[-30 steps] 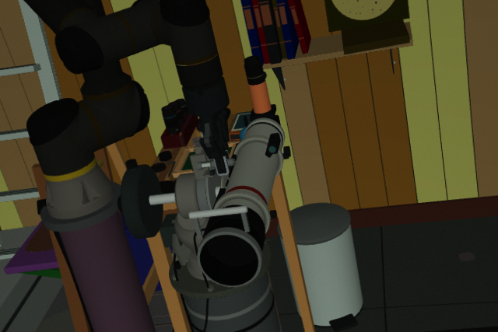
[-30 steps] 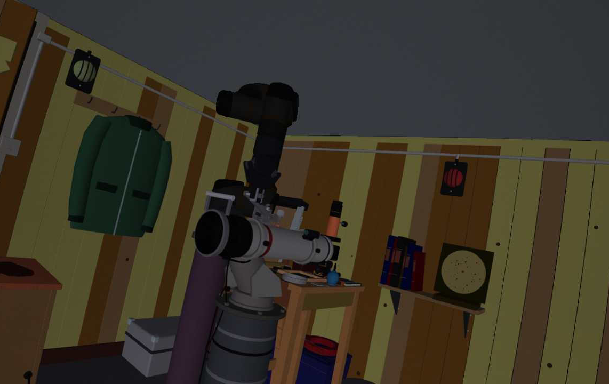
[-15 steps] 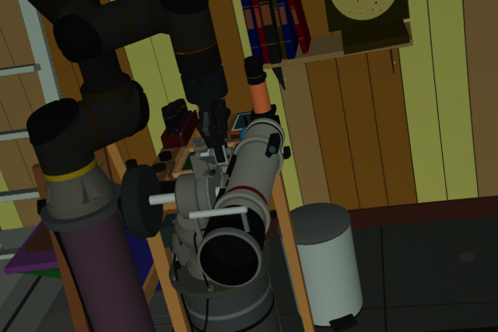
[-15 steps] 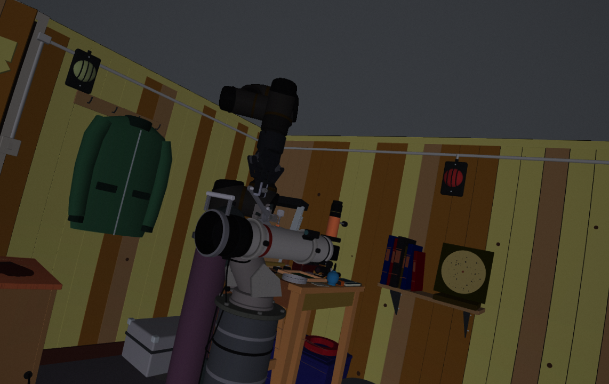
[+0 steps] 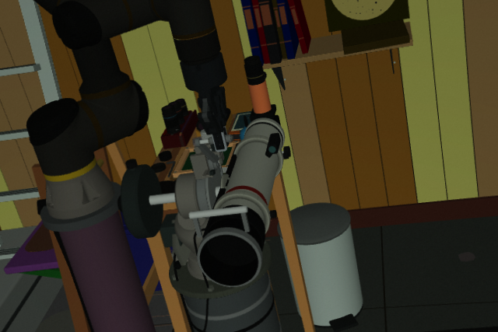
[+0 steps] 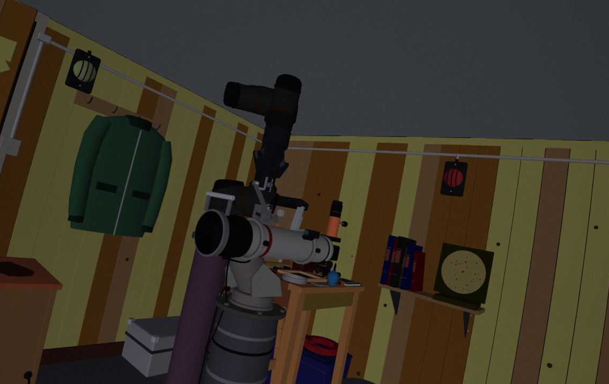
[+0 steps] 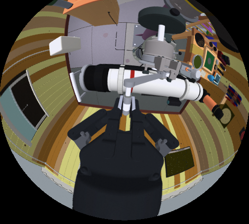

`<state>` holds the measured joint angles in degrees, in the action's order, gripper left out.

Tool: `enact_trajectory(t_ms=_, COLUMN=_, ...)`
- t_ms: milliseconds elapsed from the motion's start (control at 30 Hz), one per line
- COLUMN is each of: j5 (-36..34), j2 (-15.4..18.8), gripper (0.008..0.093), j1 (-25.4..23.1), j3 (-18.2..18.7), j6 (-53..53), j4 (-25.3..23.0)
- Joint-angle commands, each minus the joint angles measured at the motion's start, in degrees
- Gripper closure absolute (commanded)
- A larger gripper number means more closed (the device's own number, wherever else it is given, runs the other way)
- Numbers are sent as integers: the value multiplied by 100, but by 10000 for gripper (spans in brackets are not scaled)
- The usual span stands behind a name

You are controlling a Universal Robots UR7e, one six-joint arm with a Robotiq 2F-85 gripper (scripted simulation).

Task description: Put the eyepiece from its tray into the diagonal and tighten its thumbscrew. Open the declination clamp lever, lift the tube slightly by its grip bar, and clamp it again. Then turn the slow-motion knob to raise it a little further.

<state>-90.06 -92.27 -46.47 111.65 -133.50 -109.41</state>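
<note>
The orange eyepiece [image 5: 258, 89] stands upright in the diagonal at the rear end of the white telescope tube [image 5: 245, 175]. The grey declination clamp lever [image 7: 139, 80] lies across the tube's side on the mount, and its white handle [image 7: 126, 100] sticks out toward the wrist camera. My gripper [image 7: 126, 104] has its two fingers closed on either side of that white handle, just above the mount head [image 5: 205, 151]. The white grip bar [image 5: 217, 212] crosses the tube near its dark front opening [image 5: 229, 258].
The purple arm pedestal [image 5: 100, 264] stands left of the mount, with the dark counterweight disc [image 5: 138, 200] between them. A wooden table [image 6: 319, 286] with trays sits behind the tube. A white bin [image 5: 326, 264] stands on the floor to the right.
</note>
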Motion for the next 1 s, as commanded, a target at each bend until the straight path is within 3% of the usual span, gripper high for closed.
enact_trajectory(t_ms=0, j5=6, j2=-22, gripper=934, j1=-14, j3=-9, j6=10, j4=26)
enact_trajectory(t_ms=967, j5=6, j2=-339, gripper=934, j1=-353, j3=-81, j6=350, j4=415)
